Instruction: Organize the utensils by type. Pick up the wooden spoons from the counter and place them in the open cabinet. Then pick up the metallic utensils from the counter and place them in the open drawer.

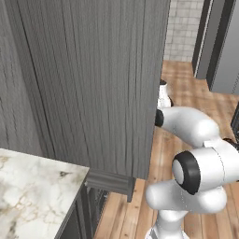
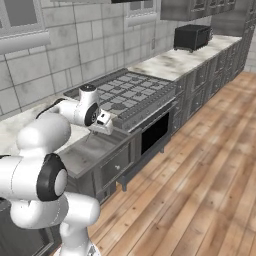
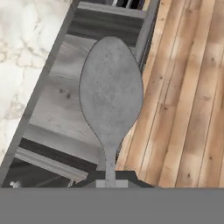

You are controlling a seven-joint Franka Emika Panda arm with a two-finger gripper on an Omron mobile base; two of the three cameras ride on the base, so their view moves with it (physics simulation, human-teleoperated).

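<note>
Claw (image 3: 110, 181) clamped on the grey metal spoon (image 3: 111, 96), bowl pointing ahead, poised over the open drawer (image 3: 57, 105) beside the counter (image 3: 22, 57). Arm (image 2: 75, 111) stretched forward, hand tipped downward.

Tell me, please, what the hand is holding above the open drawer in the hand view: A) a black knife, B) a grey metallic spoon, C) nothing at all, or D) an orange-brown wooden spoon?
B: in the hand view a grey metallic spoon rises from the hand, its handle pinched at the bottom and its oval bowl hanging over the open drawer beside the counter.
</note>
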